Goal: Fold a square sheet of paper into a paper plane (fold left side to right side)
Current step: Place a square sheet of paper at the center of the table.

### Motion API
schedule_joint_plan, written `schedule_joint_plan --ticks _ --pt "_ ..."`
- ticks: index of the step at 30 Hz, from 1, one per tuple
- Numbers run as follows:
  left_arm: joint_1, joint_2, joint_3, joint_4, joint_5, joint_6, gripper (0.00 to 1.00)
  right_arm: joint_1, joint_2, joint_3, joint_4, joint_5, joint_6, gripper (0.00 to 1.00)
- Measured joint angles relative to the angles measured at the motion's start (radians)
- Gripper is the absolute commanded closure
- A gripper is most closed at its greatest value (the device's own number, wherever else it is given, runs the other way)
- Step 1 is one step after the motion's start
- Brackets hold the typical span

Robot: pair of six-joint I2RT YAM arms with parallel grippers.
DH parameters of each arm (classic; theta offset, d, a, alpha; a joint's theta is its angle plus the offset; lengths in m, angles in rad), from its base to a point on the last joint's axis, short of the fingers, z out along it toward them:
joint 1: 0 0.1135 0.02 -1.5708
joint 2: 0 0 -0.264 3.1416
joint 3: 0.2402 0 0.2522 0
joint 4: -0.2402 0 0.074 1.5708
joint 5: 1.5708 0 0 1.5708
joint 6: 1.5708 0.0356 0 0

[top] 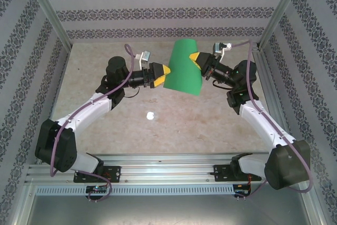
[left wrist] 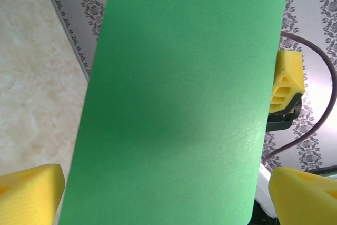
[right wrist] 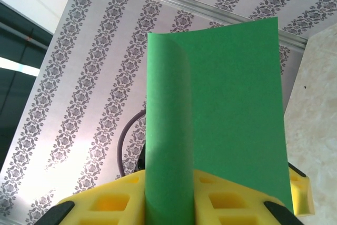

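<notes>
- Bright-green and unmarked, the square sheet of paper [left wrist: 179, 104] hangs close in front of the left wrist camera, its face smooth and uniform in colour.
- From above, the sheet is held in the air over the far middle of the table [top: 200, 125], between the two wrists and clear of the surface. Its top edge bows over in a curve.
- In the right wrist view one side of the sheet curls over itself into a loose, uncreased roll. The rest stands flat behind it.
- Right gripper [top: 197, 59] is clamped on the sheet's right edge. Its yellow fingers [right wrist: 231, 198] sit close together on either side of the paper, pressed against it, and it carries the sheet on its own.
- Left gripper [top: 164, 76] has its jaws spread fully wide and grips nothing.
- Its yellow fingertips [left wrist: 29, 193] stand to either side of the sheet's lower edge in its own view. From above, they are at the sheet's left edge, but whether they touch the paper cannot be told.
- On the pale marbled table, a small white round speck [top: 150, 115] lies nearer the arm bases, between the two arms and well apart from the sheet.
- Patterned striped walls [top: 158, 9] enclose the table on three sides.
- An aluminium rail [top: 168, 175] along the near edge carries both arm bases.
</notes>
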State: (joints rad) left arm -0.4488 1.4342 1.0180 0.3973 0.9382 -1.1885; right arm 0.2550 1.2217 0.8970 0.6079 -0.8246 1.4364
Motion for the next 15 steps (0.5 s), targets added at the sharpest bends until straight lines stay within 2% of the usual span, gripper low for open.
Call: schedule_joint_plan --ticks 7,11,15 --pt "-0.016 0.035 0.004 0.014 -0.001 -0.018 0.02 0.000 -0.035 0.000 0.000 0.001 0.014 0.76" --pt "-0.035 0.049 0.005 0.035 0.003 -0.033 0.14 0.001 -0.048 0.000 -0.001 0.003 0.014 0.76" --pt "-0.044 0.049 0.019 0.052 0.017 -0.043 0.31 0.000 -0.048 -0.001 -0.011 0.004 0.010 0.76"
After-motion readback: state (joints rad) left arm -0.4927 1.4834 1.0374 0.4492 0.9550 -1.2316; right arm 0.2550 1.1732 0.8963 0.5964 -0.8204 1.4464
